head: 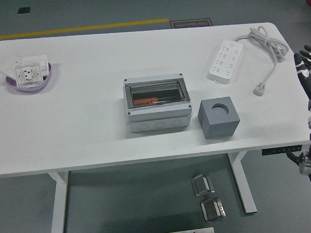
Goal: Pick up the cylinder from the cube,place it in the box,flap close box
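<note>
At table's right edge, right hand upright, fingers spread

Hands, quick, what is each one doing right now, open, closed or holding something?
Left hand: not in view.
Right hand: open, fingers spread, holding nothing, at the table's right edge.
</note>
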### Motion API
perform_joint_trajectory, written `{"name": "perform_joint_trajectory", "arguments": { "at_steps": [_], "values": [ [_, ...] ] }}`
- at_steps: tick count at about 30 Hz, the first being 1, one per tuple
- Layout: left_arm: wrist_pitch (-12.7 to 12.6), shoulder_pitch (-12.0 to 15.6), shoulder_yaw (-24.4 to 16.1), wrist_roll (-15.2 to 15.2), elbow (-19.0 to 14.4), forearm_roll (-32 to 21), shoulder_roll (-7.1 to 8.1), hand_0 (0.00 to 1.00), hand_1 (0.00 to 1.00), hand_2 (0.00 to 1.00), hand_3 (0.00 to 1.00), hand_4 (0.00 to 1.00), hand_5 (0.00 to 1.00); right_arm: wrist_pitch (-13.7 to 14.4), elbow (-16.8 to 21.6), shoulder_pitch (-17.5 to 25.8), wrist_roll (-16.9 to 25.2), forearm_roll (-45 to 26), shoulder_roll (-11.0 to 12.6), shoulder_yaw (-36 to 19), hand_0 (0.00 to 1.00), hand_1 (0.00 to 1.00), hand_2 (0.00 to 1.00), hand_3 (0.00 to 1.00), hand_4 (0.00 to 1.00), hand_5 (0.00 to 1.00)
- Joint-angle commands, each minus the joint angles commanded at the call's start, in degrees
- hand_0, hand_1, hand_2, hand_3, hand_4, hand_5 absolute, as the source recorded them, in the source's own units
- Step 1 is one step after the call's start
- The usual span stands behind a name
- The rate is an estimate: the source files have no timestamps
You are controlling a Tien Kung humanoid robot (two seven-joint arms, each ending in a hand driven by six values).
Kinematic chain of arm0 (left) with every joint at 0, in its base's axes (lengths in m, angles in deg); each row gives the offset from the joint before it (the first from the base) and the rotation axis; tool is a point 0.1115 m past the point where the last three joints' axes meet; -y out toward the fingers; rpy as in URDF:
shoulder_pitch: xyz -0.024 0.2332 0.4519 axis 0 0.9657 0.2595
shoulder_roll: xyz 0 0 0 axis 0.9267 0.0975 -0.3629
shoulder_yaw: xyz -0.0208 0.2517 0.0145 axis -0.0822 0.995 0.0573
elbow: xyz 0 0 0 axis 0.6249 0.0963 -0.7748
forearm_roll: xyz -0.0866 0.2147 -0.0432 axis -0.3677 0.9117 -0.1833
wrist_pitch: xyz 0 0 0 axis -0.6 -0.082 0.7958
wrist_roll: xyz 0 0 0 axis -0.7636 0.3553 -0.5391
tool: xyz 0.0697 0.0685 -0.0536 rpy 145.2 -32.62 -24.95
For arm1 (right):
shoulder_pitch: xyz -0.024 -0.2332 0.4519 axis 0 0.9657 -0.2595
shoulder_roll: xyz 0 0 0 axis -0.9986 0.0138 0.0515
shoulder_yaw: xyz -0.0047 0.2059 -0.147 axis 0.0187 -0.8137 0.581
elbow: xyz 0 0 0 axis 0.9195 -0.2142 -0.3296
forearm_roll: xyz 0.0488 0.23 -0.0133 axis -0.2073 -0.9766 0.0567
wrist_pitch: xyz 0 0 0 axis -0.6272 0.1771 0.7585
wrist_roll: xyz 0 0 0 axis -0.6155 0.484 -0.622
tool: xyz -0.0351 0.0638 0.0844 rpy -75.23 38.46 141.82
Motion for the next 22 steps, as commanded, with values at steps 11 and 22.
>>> {"name": "perform_joint_trajectory", "arguments": {
  "at_steps": [11,22],
  "values": [
    [0.1,0.0,-0.2,0.0,0.0,0.4,0.31,0.619,0.573,0.541,0.584,0.441,0.063,0.2,0.0,-0.1,0.0,0.0,0.0,-0.1,0.8,0.734,0.734,0.757,0.936,0.626],
    [0.1,0.1,-0.9,0.0,0.0,1.1,-0.03,0.619,0.573,0.54,0.584,0.443,0.061,0.3,0.0,0.2,0.0,0.0,-0.1,-0.2,0.802,0.734,0.732,0.755,0.932,0.624]
  ]
}}
